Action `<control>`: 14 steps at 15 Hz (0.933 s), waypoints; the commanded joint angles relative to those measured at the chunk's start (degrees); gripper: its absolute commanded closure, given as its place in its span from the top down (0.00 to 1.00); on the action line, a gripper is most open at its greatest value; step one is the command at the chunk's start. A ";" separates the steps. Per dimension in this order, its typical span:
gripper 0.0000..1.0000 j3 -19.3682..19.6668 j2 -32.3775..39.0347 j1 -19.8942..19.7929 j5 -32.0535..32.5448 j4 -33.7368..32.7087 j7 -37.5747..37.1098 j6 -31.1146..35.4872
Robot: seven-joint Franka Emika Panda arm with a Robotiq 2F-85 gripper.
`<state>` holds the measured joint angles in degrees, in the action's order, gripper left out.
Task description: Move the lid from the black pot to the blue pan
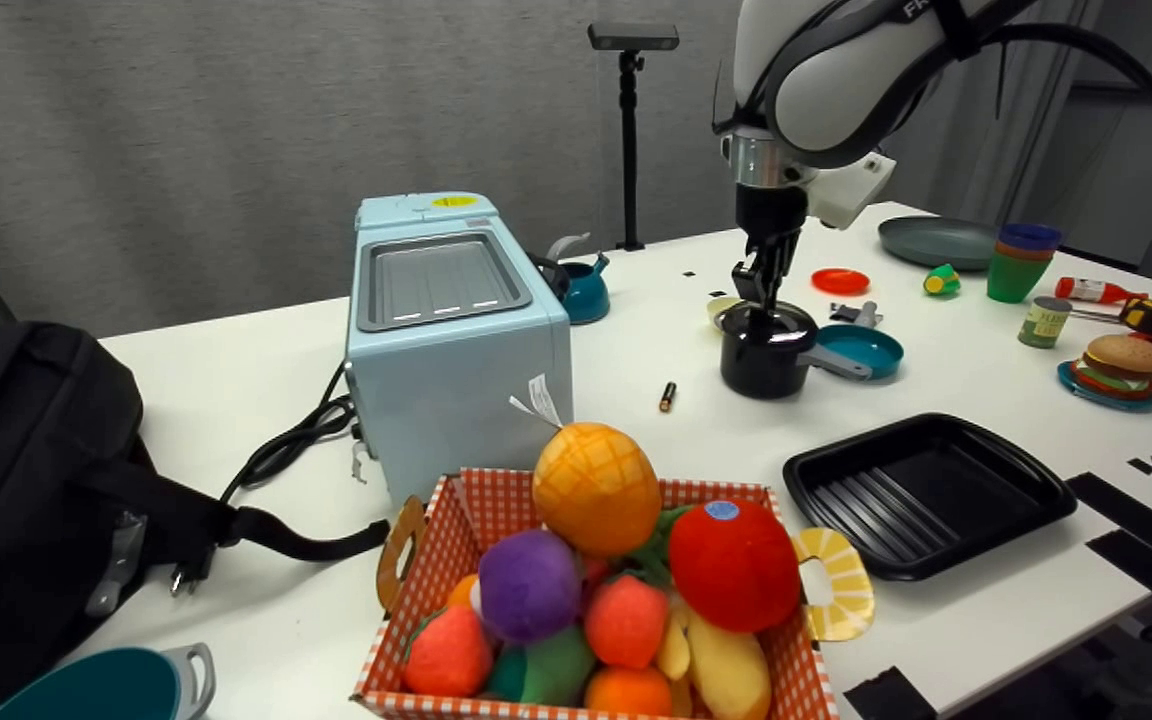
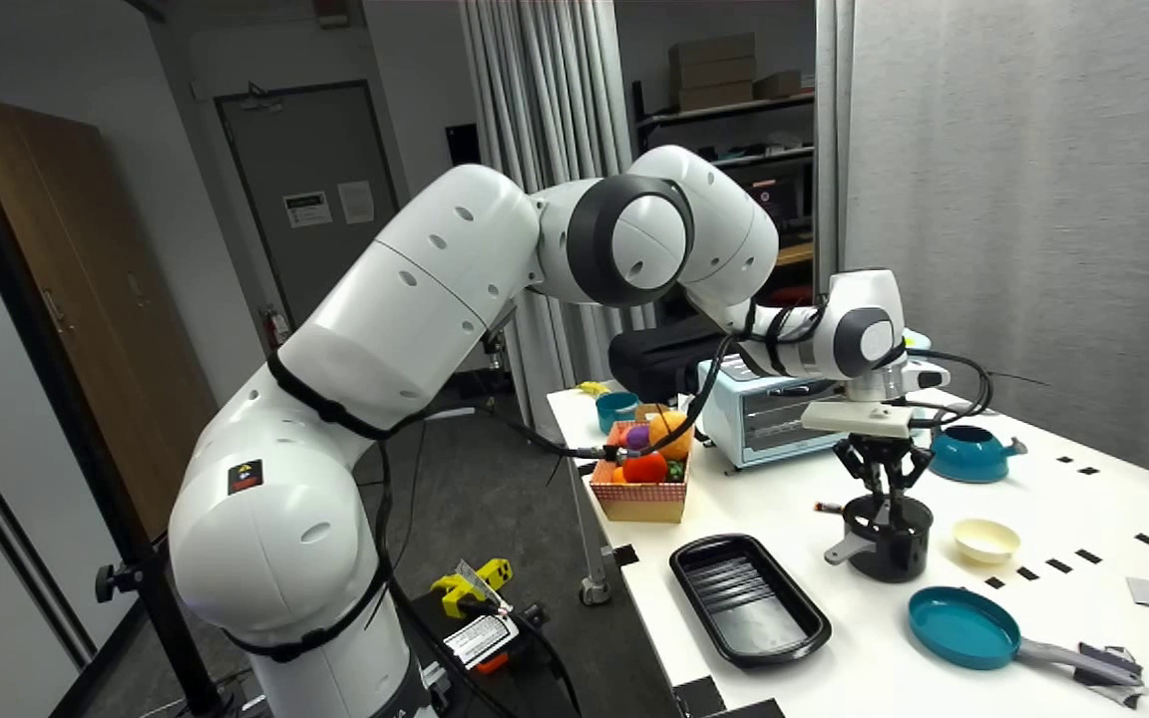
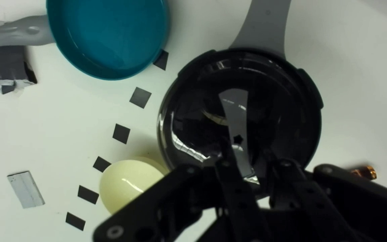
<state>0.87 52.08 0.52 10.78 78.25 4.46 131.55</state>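
The lid (image 3: 210, 101) sits on the black pot (image 1: 764, 370), and the pincer (image 3: 248, 150) points straight down at it, its fingers (image 3: 233, 191) apart on either side of the dark knob (image 3: 236, 112) that serves as a handle; whether they press on that knob or merely flank it, I cannot tell. Coming from above makes sense, since the knob looks like the best hold on the glossy top. The blue pan (image 3: 109, 33) stands near the pot, so the carry should be short. Its grey handle (image 3: 15, 33) points away from the pot and passes over a dark lump (image 3: 8, 64), perhaps put there to keep the pan level.

Around the pot, a cream bowl (image 2: 985, 539) is near on one side and a battery (image 1: 668, 396) lies on the surface (image 2: 1063, 613) on another; both could get nudged. The pot's own handle (image 3: 262, 28) sticks out on the side of the black grill tray (image 2: 749, 598), off the likely route. The main obstacle is the pan's raised wall (image 3: 114, 74), so the lid probably needs lifting above that before it goes across and down
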 commanded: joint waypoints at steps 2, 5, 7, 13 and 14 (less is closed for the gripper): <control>0.04 0.20 1.23 0.06 -1.39 -3.12 -0.25 -1.96; 0.04 0.25 0.95 -0.38 -2.44 -4.61 -1.40 -3.68; 0.04 0.27 0.95 -0.95 -3.96 -6.50 -2.11 -6.08; 0.04 1.98 3.01 -2.99 -8.13 -13.66 -7.66 -12.81; 0.04 2.60 3.43 -3.05 -8.22 -14.03 -9.35 -11.97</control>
<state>2.60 52.31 -1.72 4.29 69.62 -1.45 121.53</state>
